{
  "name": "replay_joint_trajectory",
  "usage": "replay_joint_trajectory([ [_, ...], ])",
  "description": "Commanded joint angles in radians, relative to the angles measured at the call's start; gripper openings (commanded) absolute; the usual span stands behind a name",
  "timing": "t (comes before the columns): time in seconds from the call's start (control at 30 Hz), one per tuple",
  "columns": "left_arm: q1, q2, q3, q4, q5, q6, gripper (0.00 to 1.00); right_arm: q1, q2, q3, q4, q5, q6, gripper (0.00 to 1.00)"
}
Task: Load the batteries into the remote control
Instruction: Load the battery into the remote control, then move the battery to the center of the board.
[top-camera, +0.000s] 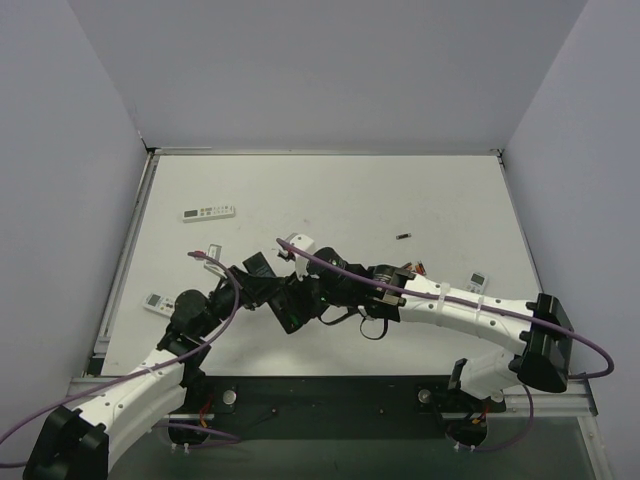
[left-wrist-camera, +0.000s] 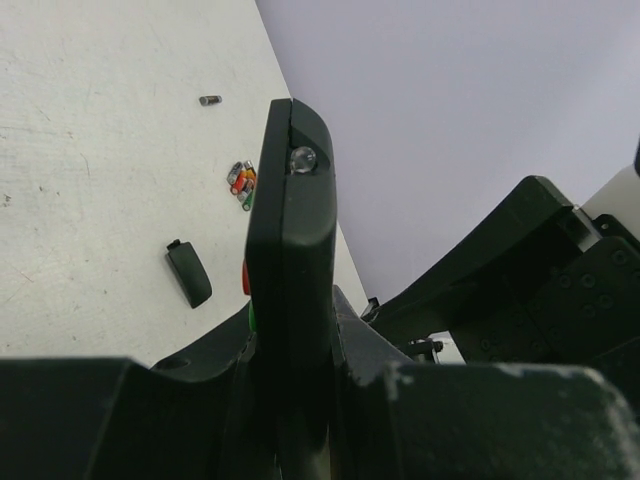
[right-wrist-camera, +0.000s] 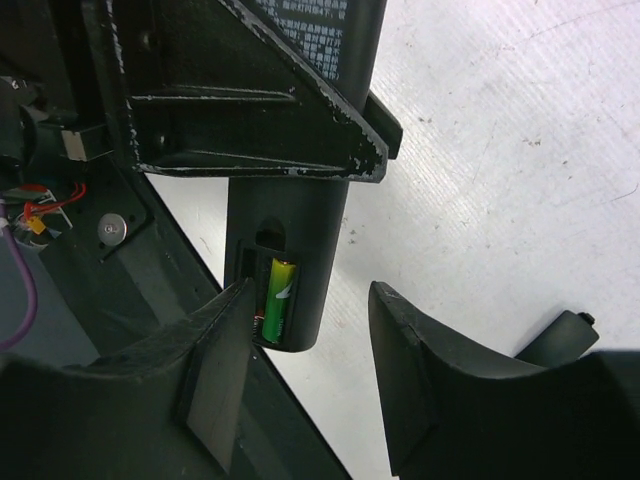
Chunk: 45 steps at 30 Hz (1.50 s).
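1. Step in hand: loading cells into the black remote (right-wrist-camera: 300, 240), which is lifted off the table (left-wrist-camera: 90, 200) and held roughly level. My read is mid-load, with one cell in.
2. The left gripper (left-wrist-camera: 292, 322) is clenched on the remote's body, so the open battery bay faces the right arm.
3. The right gripper (right-wrist-camera: 312, 296) is closing, its jaws spread to either side of the remote's bay end with nothing between the pads. One finger (right-wrist-camera: 215, 370) sits right at the bay edge; I cannot tell whether it touches.
4. A green battery (right-wrist-camera: 280, 298) lies in the bay, lengthwise along the remote, with a spring at one end. The slot next to it is partly hidden by that finger, so I cannot tell if it is filled. A red bit shows at the remote's side in the left wrist view, and it is unclear what that is.
5. The spare batteries (left-wrist-camera: 242, 185) are a small red/green pile on the table beyond the remote. A lone battery (left-wrist-camera: 210, 100) lies farther beyond the remote.
6. The battery cover (left-wrist-camera: 188, 273) is off and lies flat on the table beside the remote.
7. Next move likely calls for the right arm to back off the remote, fetch a cell from the pile and match its polarity to the slot. The cover goes on last.
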Motion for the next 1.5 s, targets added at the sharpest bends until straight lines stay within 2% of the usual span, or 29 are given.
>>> replay_joint_trajectory([
  [0.0,-0.004,-0.021,0.002,0.062,-0.033,-0.018,0.0,0.011,0.022,-0.002,0.014,0.023,0.037,0.43],
  [0.37,-0.005,-0.033,0.001,0.066,-0.043,-0.033,0.0,0.02,0.077,-0.004,0.013,0.024,0.046,0.33],
  [0.5,-0.004,-0.045,-0.001,0.059,-0.045,-0.036,0.0,0.02,0.079,-0.012,0.011,0.072,0.042,0.18],
  [0.6,-0.004,-0.052,-0.007,0.054,-0.048,-0.036,0.0,0.019,0.076,-0.013,0.01,0.075,0.037,0.12],
  [0.7,-0.004,-0.05,-0.013,0.055,-0.053,-0.032,0.0,0.02,0.077,-0.004,0.01,0.063,0.037,0.13],
  [0.73,-0.004,-0.05,-0.015,0.057,-0.053,-0.03,0.0,0.02,0.077,-0.001,0.01,0.052,0.035,0.14],
  [0.83,-0.004,-0.047,-0.013,0.057,-0.054,-0.02,0.0,0.019,0.068,0.013,0.01,0.043,0.042,0.31],
  [0.87,-0.004,-0.046,-0.015,0.054,-0.057,-0.01,0.0,0.02,0.062,0.018,0.008,0.038,0.042,0.4],
  [1.07,-0.004,-0.055,-0.033,0.008,-0.092,0.045,0.0,0.017,-0.027,0.039,-0.018,0.076,0.058,0.65],
  [1.17,-0.004,-0.053,-0.054,0.006,-0.114,0.057,0.0,-0.01,-0.08,0.05,-0.077,0.13,0.084,0.71],
  [1.3,-0.002,-0.046,-0.061,0.005,-0.111,0.08,0.0,-0.127,-0.153,0.018,-0.168,0.17,0.175,0.79],
  [1.37,-0.002,-0.046,-0.064,0.003,-0.106,0.086,0.0,-0.226,-0.196,-0.024,-0.208,0.17,0.204,0.82],
  [1.47,-0.002,-0.05,-0.062,-0.004,-0.097,0.092,0.0,-0.36,-0.226,-0.067,-0.268,0.187,0.213,0.81],
])
